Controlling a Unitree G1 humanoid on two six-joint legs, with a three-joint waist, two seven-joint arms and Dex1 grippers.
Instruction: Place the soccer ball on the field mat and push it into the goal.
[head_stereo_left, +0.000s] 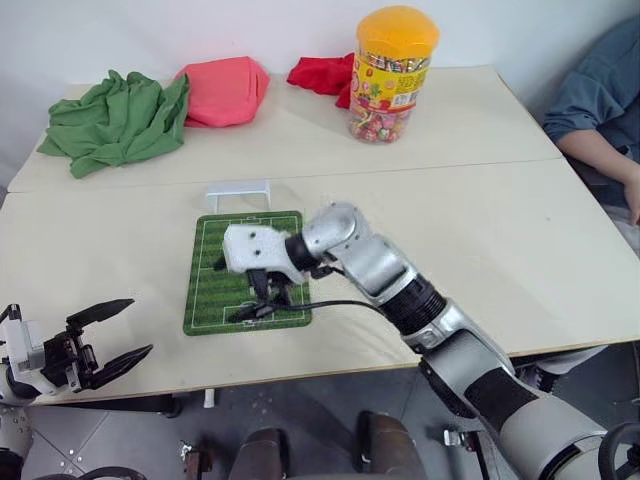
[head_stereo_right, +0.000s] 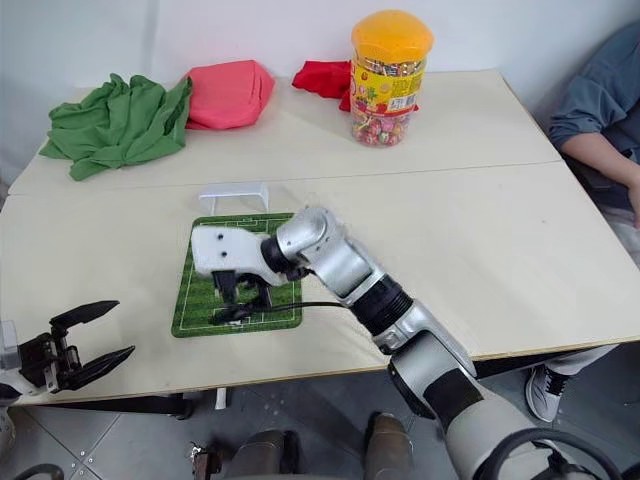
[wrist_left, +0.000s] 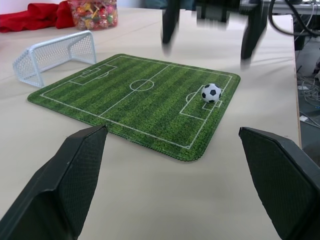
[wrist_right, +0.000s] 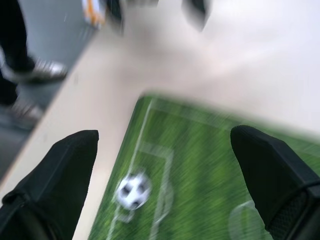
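Resting on one field mat (wrist_left: 135, 100) — one soccer ball (wrist_left: 211, 92); beside the mat, one goal (wrist_left: 55, 52); both grippers — left (wrist_left: 175, 185), right (wrist_right: 165, 170) — spread, empty.

The candy jar (head_stereo_left: 395, 75) has a printed label, but none of its text is readable.

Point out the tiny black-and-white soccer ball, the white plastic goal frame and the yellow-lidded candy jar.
soccer ball (wrist_left: 211, 92), left wrist view, its middle.
goal frame (wrist_left: 55, 51), left wrist view, its netting.
candy jar (head_stereo_left: 392, 85), left eye view, its label.
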